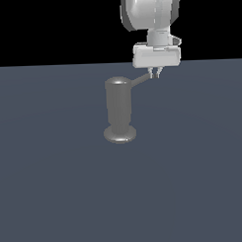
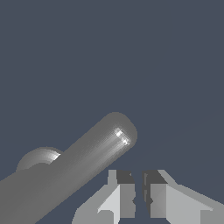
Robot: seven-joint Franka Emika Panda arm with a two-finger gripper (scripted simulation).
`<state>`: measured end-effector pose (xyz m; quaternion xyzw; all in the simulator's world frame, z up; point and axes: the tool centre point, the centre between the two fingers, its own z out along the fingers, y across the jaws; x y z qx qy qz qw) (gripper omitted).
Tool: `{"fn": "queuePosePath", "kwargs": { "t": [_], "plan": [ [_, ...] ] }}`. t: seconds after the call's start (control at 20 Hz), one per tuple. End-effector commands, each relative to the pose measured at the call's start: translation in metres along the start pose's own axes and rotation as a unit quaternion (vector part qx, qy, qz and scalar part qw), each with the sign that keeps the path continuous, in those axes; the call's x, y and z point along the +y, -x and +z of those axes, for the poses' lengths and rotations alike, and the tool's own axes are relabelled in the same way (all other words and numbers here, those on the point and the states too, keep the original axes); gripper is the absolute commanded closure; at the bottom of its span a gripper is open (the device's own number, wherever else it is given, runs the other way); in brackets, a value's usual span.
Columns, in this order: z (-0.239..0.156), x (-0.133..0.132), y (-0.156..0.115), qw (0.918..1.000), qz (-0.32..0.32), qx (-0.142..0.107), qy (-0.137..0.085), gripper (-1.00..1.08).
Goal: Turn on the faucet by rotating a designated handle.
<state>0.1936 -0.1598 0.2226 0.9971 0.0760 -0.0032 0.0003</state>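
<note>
Upright on the dark grey worktop (image 1: 56,194): faucet (image 1: 118,110), wide round base down, thin handle (image 1: 140,81) jutting from near its top toward the exterior view's right. Just beside the handle's tip: white pincer (image 1: 156,74), pointing down, fingertips (image 2: 126,192) nearly together with a slim gap, gripping nothing. In the wrist view, rounded rod end just beside the fingers; contact impossible to tell

A flat slate-blue floor (image 1: 56,194) (black void behind) fills the scene.
</note>
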Motion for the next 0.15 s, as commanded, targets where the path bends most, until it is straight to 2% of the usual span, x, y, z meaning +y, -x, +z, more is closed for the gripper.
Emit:
{"fn": "queuePosePath", "kwargs": {
  "t": [0.0,0.1],
  "plan": [
    [0.0011,-0.0050,-0.0074,1.0000,-0.003,0.004,0.000,1.08],
    [0.0014,-0.0048,-0.0086,1.0000,-0.002,0.004,0.000,1.08]
  ]
}}
